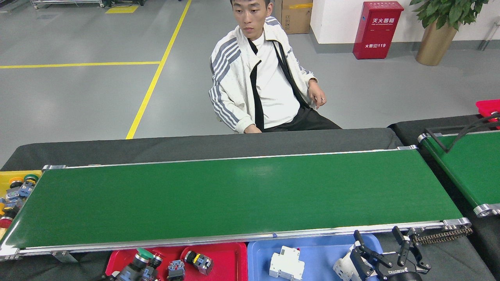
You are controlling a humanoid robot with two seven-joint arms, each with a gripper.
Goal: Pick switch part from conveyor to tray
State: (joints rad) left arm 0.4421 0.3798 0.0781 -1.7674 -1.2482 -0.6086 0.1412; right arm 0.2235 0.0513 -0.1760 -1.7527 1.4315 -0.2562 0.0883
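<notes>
1. Conveyor (234, 195): the reference landmark. Its green belt carries nothing.
2. Red tray (230, 257), just beside the conveyor's near rail, left of centre. It holds a red-capped switch (157, 256), a grey-and-blue block (175, 269) and a black-and-yellow part (199, 262).
3. Green-capped switch part (143, 254), at the red tray's left end, tilted, its dark body running down to the view's lower edge.
4. Left gripper (117, 276): only a dark piece shows at the lower edge, below the conveyor's near rail; whether it grips the switch part cannot be told.
5. Blue tray (320, 249), beside the near rail, right of the red tray. It holds a white breaker (287, 265) and a second white part (345, 267).
6. Right gripper (377, 240), over the blue tray's right end: fingers spread apart, nothing between them. Its body reads "ROBOTIQ", upside down.
7. Yellow bin (11, 175), at the conveyor's left end, holding mixed coloured switch parts.
8. Red cabinet (377, 29), well beyond the conveyor's far side, marked "119" under Chinese characters.
9. Person (265, 78), seated beyond the far rail.
</notes>
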